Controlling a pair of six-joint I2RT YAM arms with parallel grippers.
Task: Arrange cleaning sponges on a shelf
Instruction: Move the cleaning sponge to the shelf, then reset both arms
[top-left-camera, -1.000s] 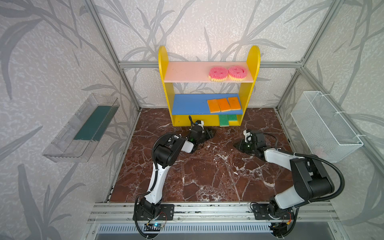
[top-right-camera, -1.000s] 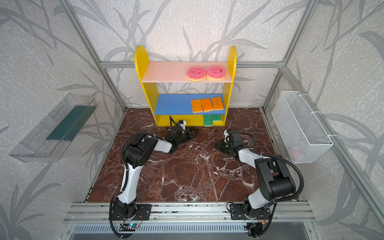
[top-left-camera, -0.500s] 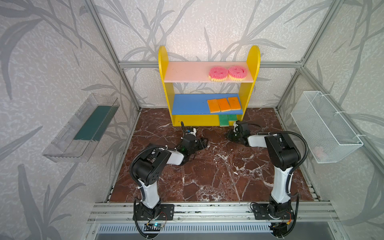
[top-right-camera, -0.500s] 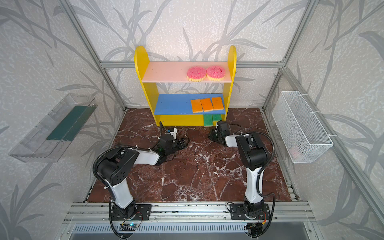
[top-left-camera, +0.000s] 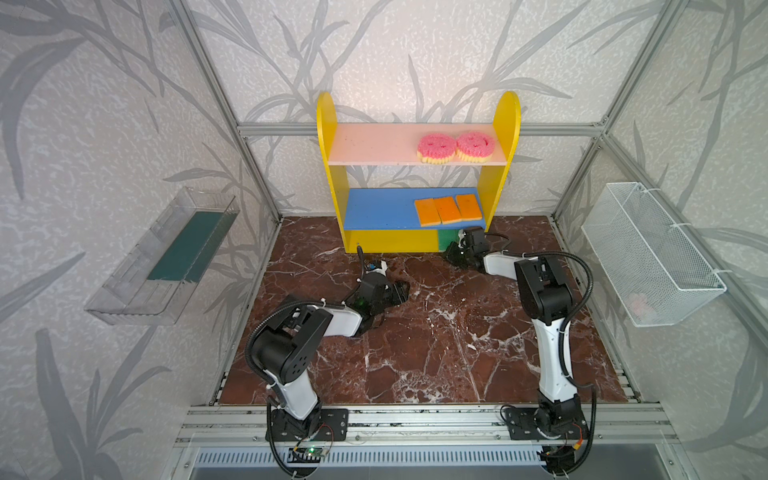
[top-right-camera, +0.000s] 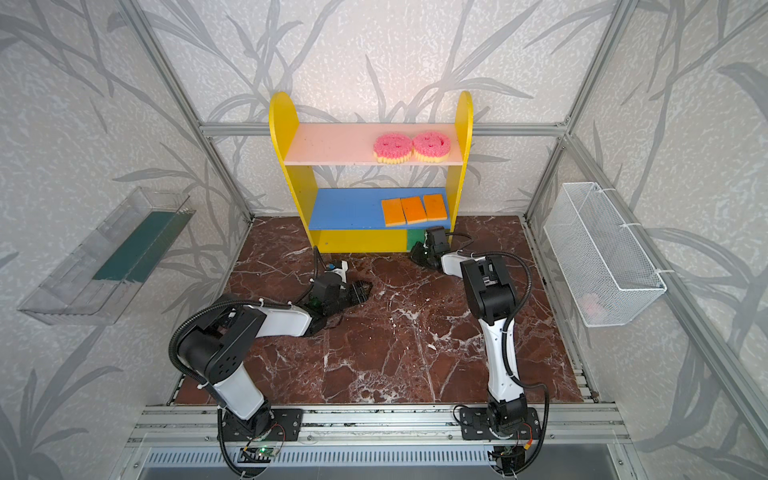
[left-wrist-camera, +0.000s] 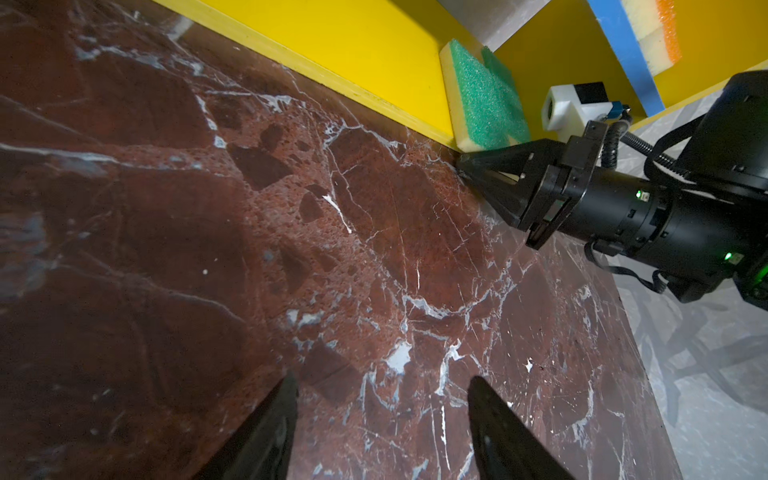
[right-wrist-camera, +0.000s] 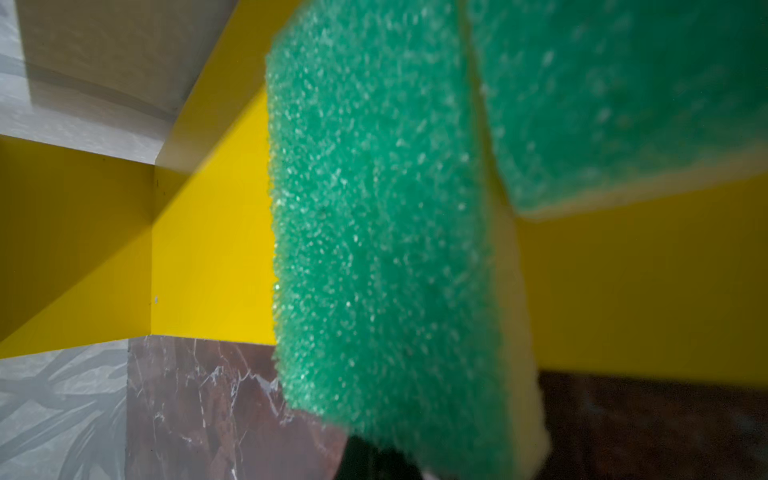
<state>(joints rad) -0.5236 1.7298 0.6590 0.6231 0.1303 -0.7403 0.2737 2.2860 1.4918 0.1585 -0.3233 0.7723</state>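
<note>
two coarse green sponges (left-wrist-camera: 484, 99), yellow-backed, lay on the yellow base of the shelf (top-left-camera: 328, 166); my right tool (left-wrist-camera: 467, 162) sat pinched shut at their front, my left tool (left-wrist-camera: 382, 380) wide, empty.

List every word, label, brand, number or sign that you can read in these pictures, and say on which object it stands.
None: no word, brand or number can be read on any object.
Round pink sponges: only smiley faces, no letters.
Circuit board below the left arm's base: any print is too small to read.
</note>
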